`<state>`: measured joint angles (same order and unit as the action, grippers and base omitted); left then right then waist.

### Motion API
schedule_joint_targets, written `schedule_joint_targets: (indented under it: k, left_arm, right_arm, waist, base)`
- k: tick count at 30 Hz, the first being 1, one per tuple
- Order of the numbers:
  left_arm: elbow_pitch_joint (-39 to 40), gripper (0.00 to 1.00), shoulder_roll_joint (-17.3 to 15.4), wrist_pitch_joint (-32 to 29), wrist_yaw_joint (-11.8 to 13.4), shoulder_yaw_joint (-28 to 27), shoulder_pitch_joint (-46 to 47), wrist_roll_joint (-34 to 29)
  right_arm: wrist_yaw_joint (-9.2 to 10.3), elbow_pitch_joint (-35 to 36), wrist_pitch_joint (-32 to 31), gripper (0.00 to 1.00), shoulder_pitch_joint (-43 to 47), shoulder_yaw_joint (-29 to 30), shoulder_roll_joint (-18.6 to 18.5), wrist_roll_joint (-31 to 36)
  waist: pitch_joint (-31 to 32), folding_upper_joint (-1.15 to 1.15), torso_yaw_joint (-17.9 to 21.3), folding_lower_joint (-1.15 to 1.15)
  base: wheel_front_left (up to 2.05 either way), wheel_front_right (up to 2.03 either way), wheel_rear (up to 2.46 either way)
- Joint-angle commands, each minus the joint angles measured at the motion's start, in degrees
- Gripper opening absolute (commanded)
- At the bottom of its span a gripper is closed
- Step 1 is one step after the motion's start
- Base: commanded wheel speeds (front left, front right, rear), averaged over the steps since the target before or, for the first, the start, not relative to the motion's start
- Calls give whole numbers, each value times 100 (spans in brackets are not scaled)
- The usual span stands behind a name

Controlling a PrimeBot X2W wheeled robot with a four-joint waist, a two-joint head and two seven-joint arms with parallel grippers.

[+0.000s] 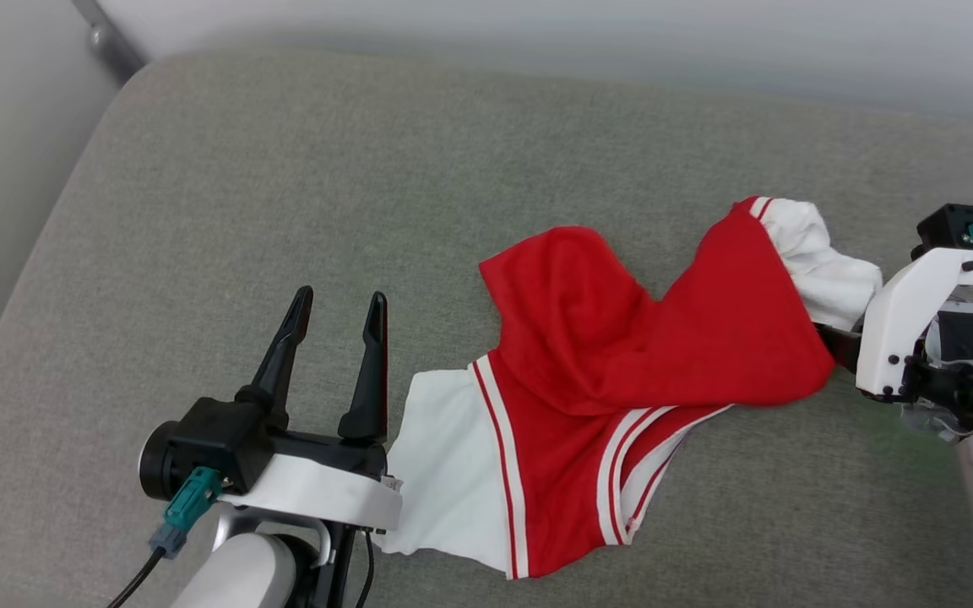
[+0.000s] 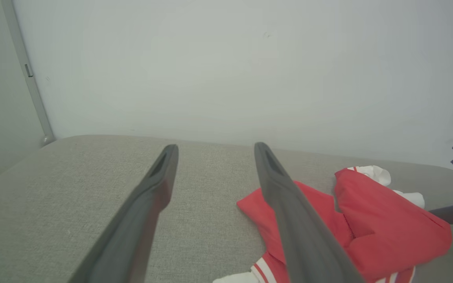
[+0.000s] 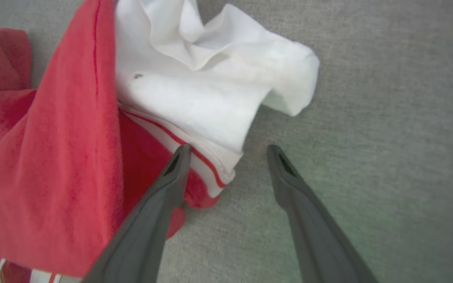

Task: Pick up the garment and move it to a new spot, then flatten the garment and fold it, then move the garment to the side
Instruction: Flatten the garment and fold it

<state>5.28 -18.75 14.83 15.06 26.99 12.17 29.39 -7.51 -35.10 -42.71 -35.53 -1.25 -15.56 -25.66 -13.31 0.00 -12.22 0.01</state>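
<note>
Head view: the garment (image 1: 622,355) lies crumpled on a grey cushion (image 1: 284,169), right of centre, its red body bunched into a ridge and one white sleeve (image 1: 444,456) spread flat toward the left end effector (image 1: 341,295). That end effector hovers just beside the sleeve, its fingers spread and holding nothing. The right end effector (image 3: 228,147), also spread and empty, points at the other sleeve (image 3: 210,78): one finger sits over the striped seam where red meets white, the other over bare cushion. Whether the first finger touches cloth cannot be told.

The shirt looks light, soft and limp. It should sag and drape from any single hold, and it is neither fragile nor slippery. A pinch on a thick edge seems surest, such as the sleeve seam under the right fingers or the striped trim near the left ones. Holds at two well-separated points would likely let the cloth hang open for flattening rather than stay balled.
</note>
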Motion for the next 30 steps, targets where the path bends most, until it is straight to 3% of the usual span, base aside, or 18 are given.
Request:
schedule_joint_targets:
  k: [1,5,6,7,8,14,21,25,30]
  left_arm:
    - [-50,100,59,35,-44,-33,90,-59]
    - [-154,100,117,44,-141,-100,124,-90]
    - [-161,100,131,44,-152,-128,122,-103]
    - [-170,100,148,45,-178,-157,131,-118]
    - [-180,100,160,46,-186,-186,130,-149]
    - [-270,100,194,48,-287,-255,111,-255]
    - [-342,100,103,48,-281,-325,-120,-299]
    - [-333,100,44,34,-236,-336,-303,-279]
    - [-293,100,-30,-25,-159,-392,-504,-222]
  right_arm:
    - [4,-164,-69,100,-135,-67,-47,31]
    - [3,-612,-207,100,-94,-300,1,-62]
    - [3,-707,-236,72,-88,-337,30,-96]
    - [4,-793,-268,29,-80,-380,47,-126]
    - [4,-873,-322,0,-60,-423,78,-176]
    - [6,-895,-349,0,-174,-705,-41,-345]
    - [5,-6,-29,0,-381,-1161,-491,-526]
    - [5,775,-142,0,121,-1233,-892,-570]
    - [5,1575,-414,0,1123,-792,-1152,-500]
  waist:
    - [-267,0,-238,-1]
    - [-335,0,-242,-1]
    - [-351,0,-217,-1]
    - [-349,0,-191,-1]
    - [-331,0,-158,-1]
    - [-146,0,19,-1]
    - [228,0,313,-1]
    - [496,0,508,-1]
    - [754,0,691,-1]
  base:
    - [0,0,0]
    - [0,0,0]
    - [0,0,0]
    - [0,0,0]
    - [0,0,0]
    - [0,0,0]
    - [0,0,0]
    - [0,0,0]
    - [0,0,0]
